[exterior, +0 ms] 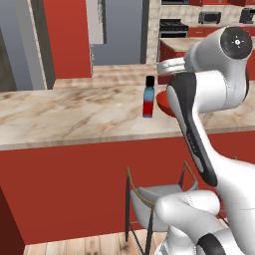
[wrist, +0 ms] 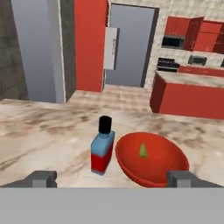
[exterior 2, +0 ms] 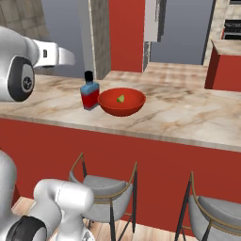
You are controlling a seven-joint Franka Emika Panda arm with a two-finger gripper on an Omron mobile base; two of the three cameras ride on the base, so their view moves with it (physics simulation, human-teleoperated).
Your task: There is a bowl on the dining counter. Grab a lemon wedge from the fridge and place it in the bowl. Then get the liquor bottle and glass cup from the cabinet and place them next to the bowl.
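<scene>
The gripper (wrist: 112, 178) stands wide open and empty above the beige marbled desk (exterior 2: 188, 115). The small red bottle with blue shoulder (exterior 2: 89, 96) stands upright just beside the glossy red bowl (exterior 2: 121, 102), which holds the yellow-green lemon wedge (exterior 2: 120, 98). No glass cup is in view, so lift away straight; free desk lies to the bowl's other side.

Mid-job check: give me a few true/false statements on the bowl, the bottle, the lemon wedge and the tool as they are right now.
1. The lemon wedge lies inside the bowl. True.
2. The liquor bottle lies on its side. False: it stands upright on the dining counter, close beside the bowl.
3. The tool is shut on the bottle. False: it is open and holds nothing.
4. A glass cup stands next to the bowl. False: none is there.
5. Stools stand in front of the counter. True.
</scene>
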